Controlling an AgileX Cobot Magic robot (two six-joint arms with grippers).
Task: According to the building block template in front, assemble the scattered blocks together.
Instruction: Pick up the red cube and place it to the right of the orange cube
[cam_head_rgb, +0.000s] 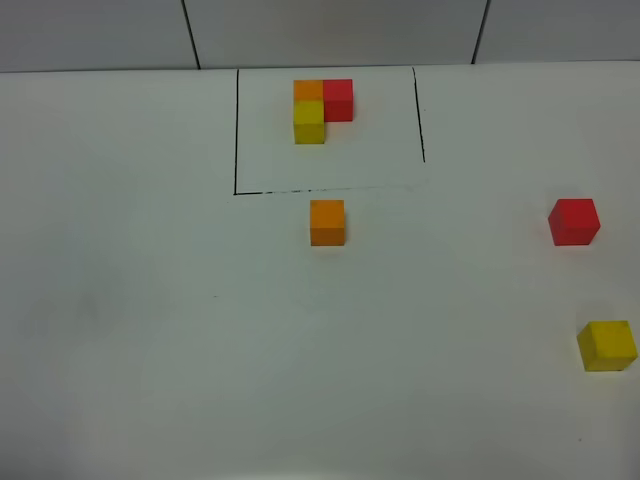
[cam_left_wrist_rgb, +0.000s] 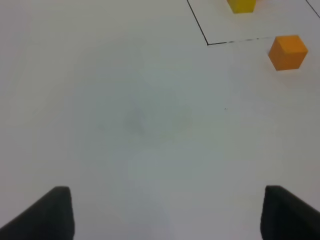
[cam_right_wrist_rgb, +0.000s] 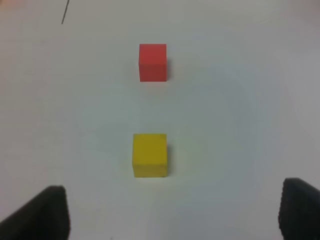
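Note:
The building block template (cam_head_rgb: 322, 108) is an L of orange, red and yellow cubes inside a black drawn frame at the back middle. Its yellow cube (cam_left_wrist_rgb: 241, 5) shows at the edge of the left wrist view. Of the scattered blocks, the orange one (cam_head_rgb: 327, 221) (cam_left_wrist_rgb: 287, 52) sits just in front of the frame. The red one (cam_head_rgb: 574, 221) (cam_right_wrist_rgb: 152, 62) and the yellow one (cam_head_rgb: 607, 345) (cam_right_wrist_rgb: 150, 154) lie apart at the right. My left gripper (cam_left_wrist_rgb: 167, 215) is open over bare table. Ahead of my open right gripper (cam_right_wrist_rgb: 175, 210) lies the yellow block. The exterior high view shows neither arm.
The white table (cam_head_rgb: 150, 320) ends at a grey panelled wall (cam_head_rgb: 330, 30) behind the template. The frame's black line (cam_head_rgb: 236, 130) (cam_left_wrist_rgb: 200, 27) runs left of the template, and a short piece of black line (cam_right_wrist_rgb: 65, 12) shows in the right wrist view.

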